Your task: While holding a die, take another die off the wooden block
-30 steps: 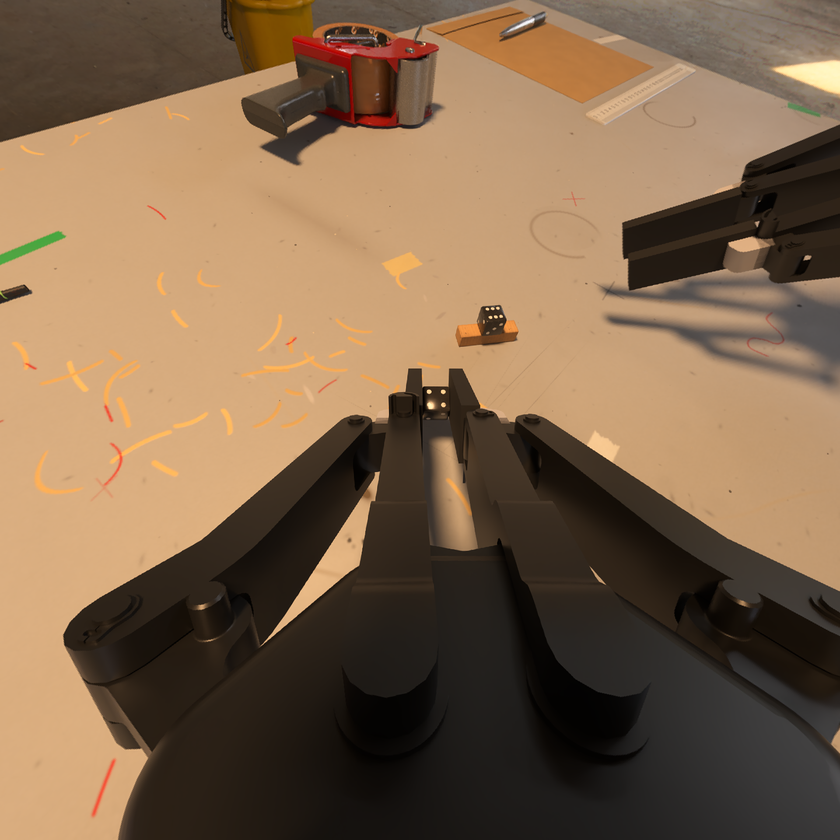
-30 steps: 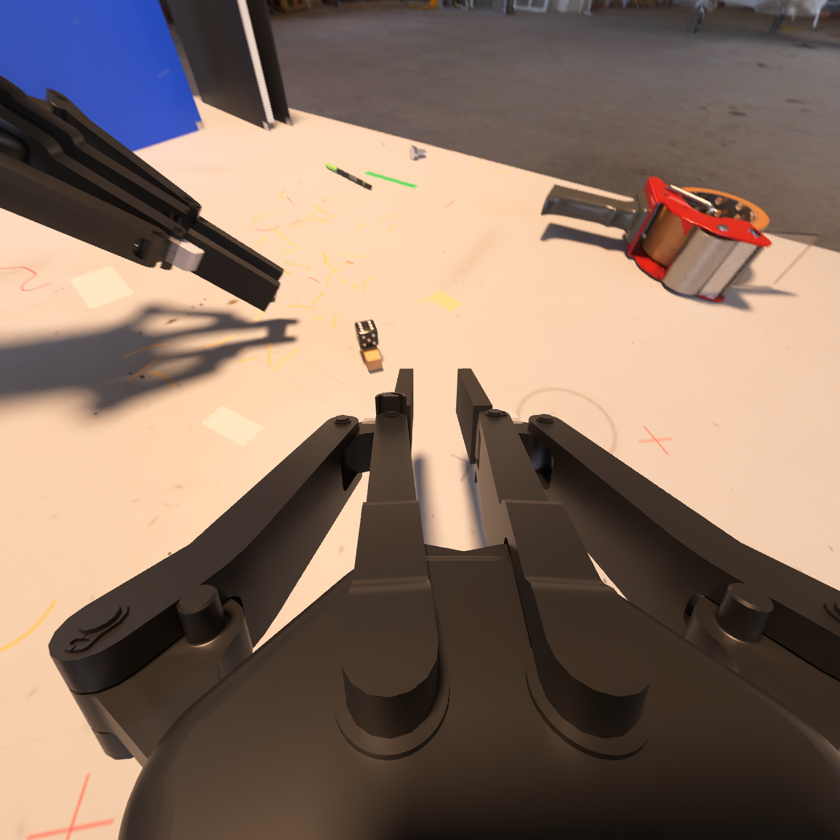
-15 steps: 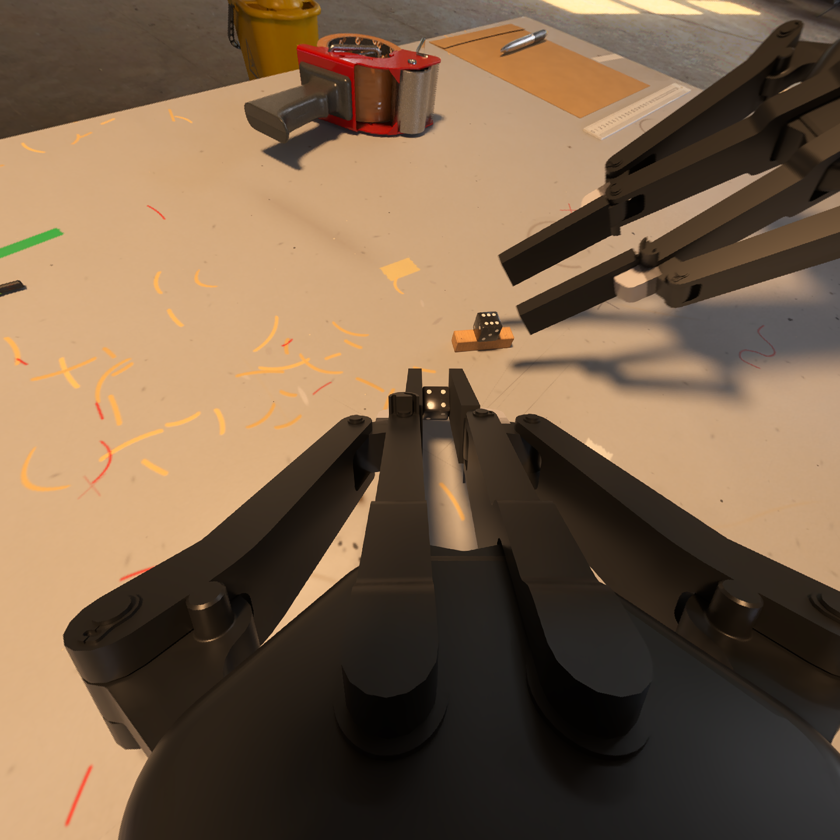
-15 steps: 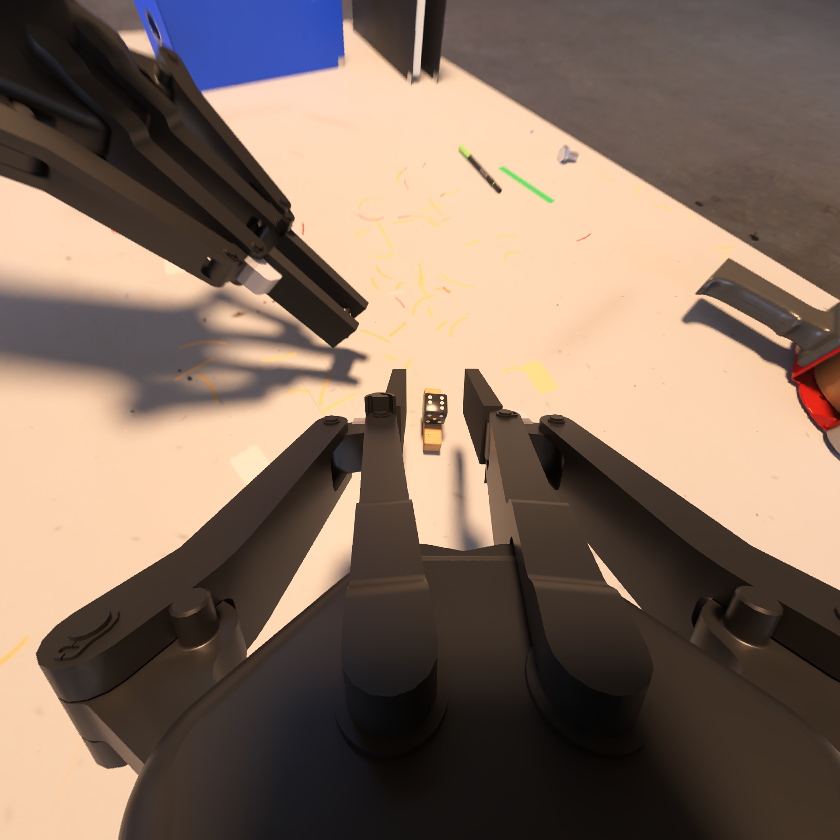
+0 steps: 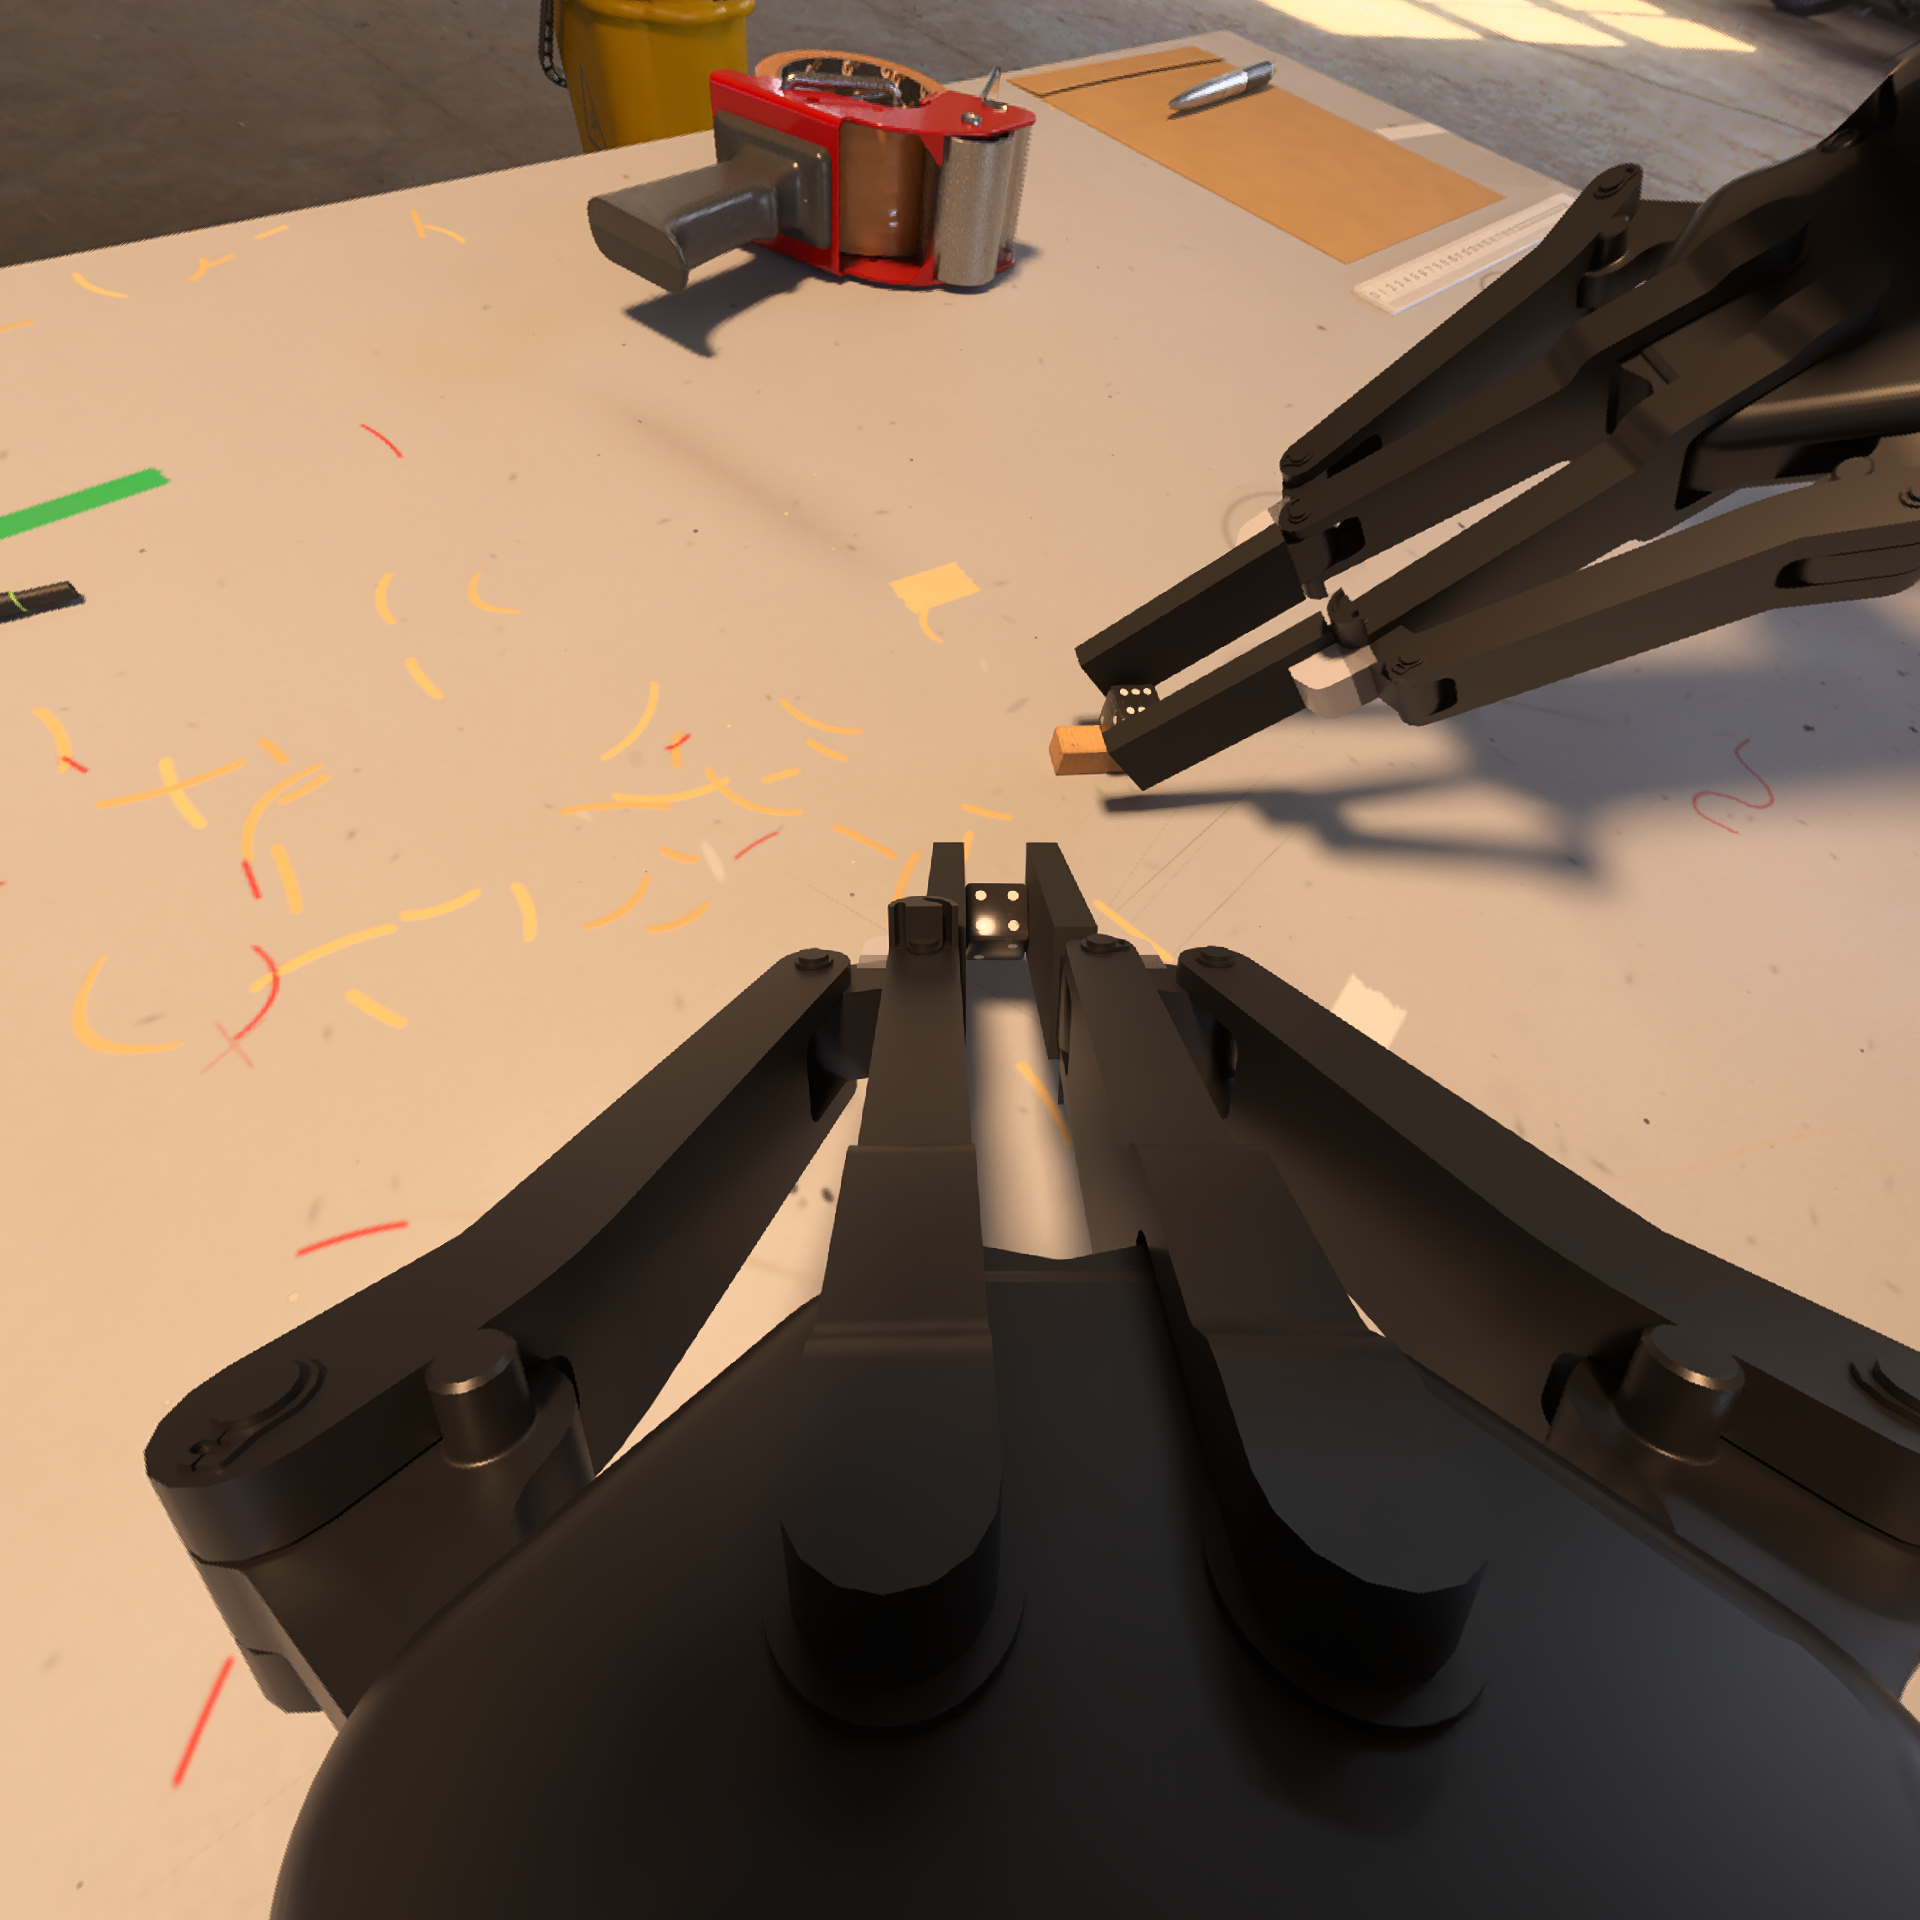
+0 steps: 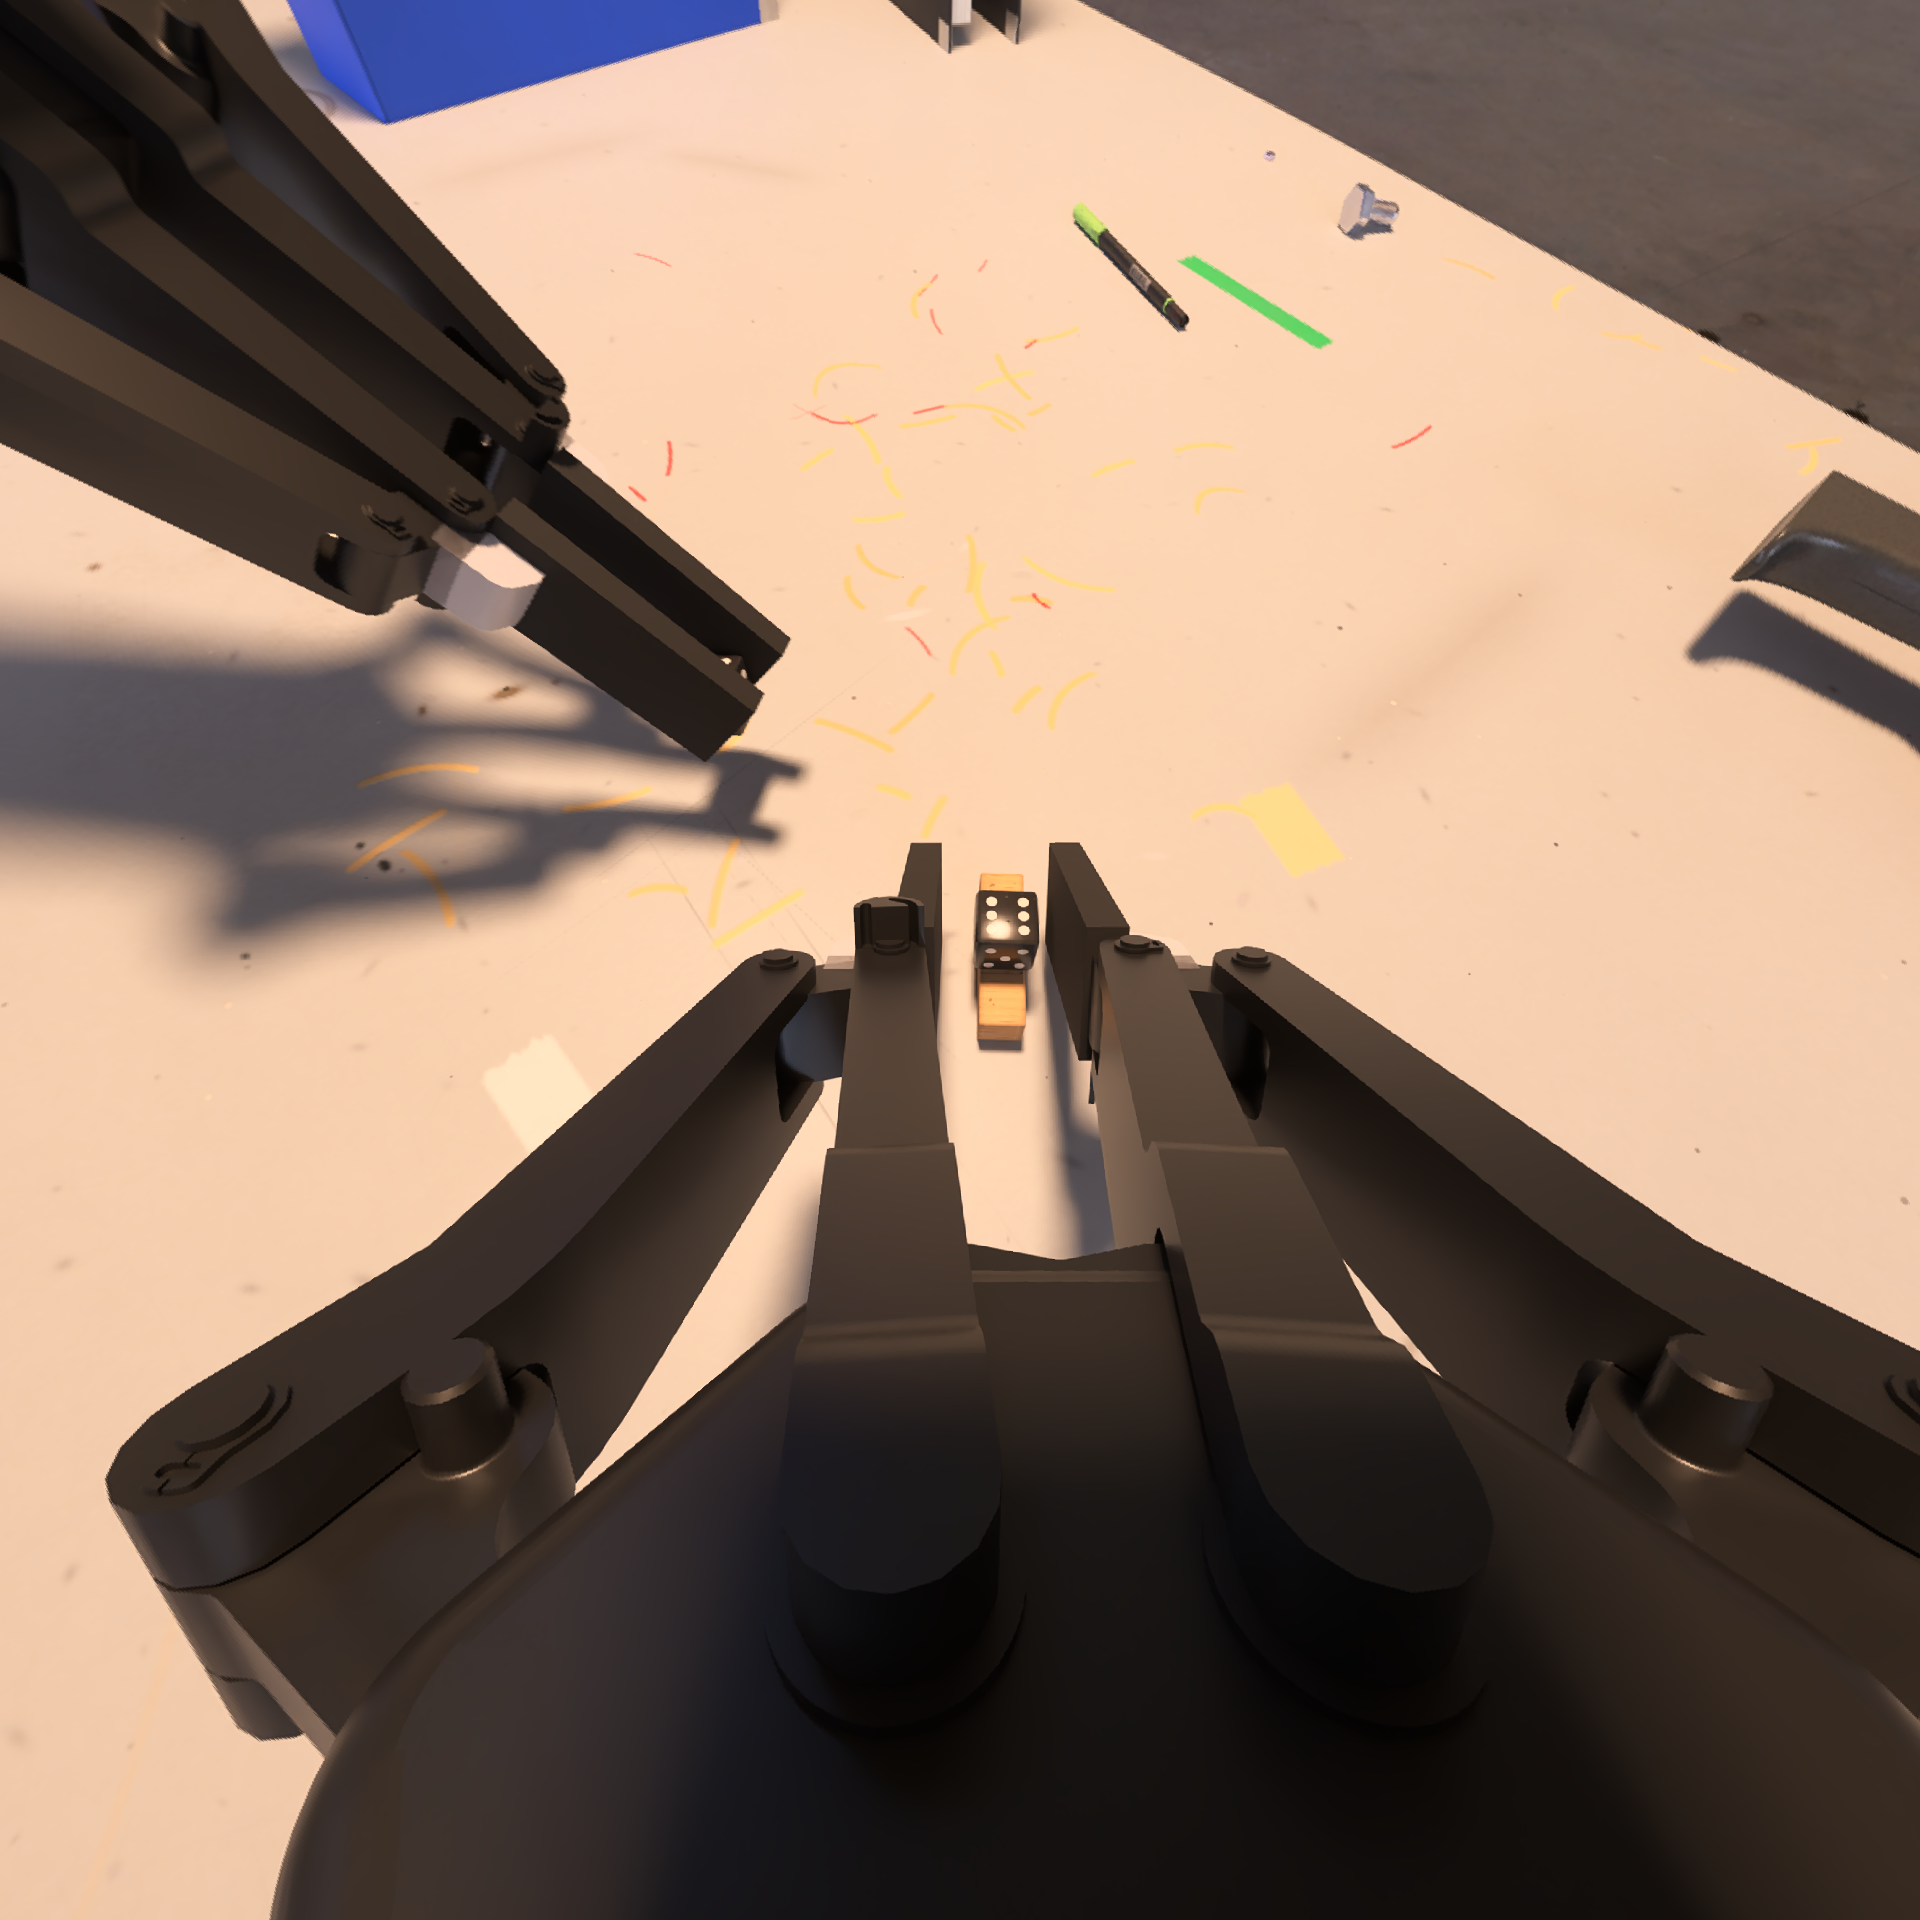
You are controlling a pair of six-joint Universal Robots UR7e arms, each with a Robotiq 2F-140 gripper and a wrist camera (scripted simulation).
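Note:
My left gripper (image 5: 992,883) is shut on a black die (image 5: 994,918) with white pips and holds it above the table. A second black die (image 6: 1006,932) sits on a small wooden block (image 6: 1002,1013) lying on the table. My right gripper (image 6: 995,883) is open, its fingers on either side of that die with a gap on each side. In the left wrist view the right gripper (image 5: 1117,717) straddles the die (image 5: 1127,704), and the block (image 5: 1078,748) sticks out to the left. The left gripper also shows in the right wrist view (image 6: 743,691).
A red tape dispenser (image 5: 831,177) lies at the far side, its handle at the right edge of the right wrist view (image 6: 1839,551). A brown pad (image 5: 1257,145) with a silver pen (image 5: 1221,83), a ruler (image 5: 1455,265), a green-capped marker (image 6: 1129,267), a blue box (image 6: 540,42).
My right gripper has moved forward and down over the block, so the die now sits between its open fingers. My left gripper has kept its hold on its die.

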